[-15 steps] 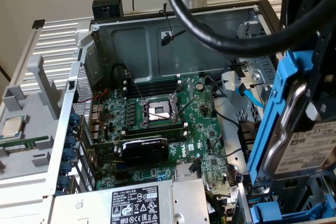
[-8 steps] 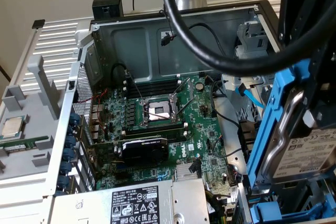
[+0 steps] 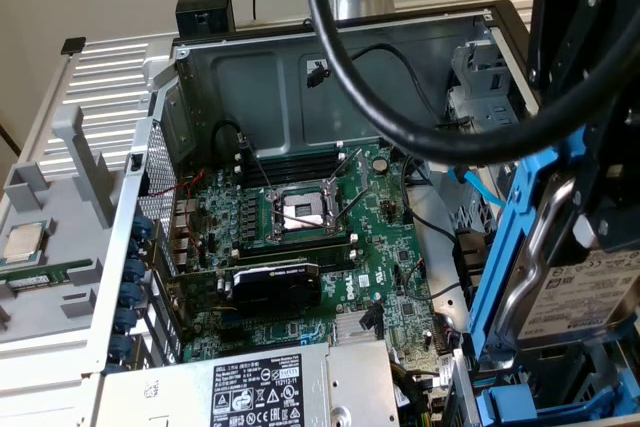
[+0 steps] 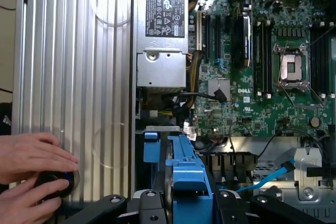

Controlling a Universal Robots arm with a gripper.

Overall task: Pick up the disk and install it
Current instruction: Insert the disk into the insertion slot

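The disk [image 3: 585,297], a silver-grey drive with a white label in a bright blue carrier frame [image 3: 510,247], hangs tilted on edge at the exterior view's right, over the open computer case's drive corner. My gripper [image 3: 600,217] is shut on it from above. In the wrist view the blue carrier [image 4: 186,174] shows edge-on between the black fingers [image 4: 144,203], above the case's blue drive bay [image 4: 152,148].
The open case holds the motherboard [image 3: 300,247] with an empty processor socket [image 3: 300,212], a graphics card [image 3: 275,282] and a power supply [image 3: 260,387]. A thick black cable [image 3: 400,127] loops overhead. A processor chip [image 3: 22,242] and memory stick [image 3: 45,274] lie outside. A person's hands [image 4: 31,163] rest on the ribbed metal table beside the case.
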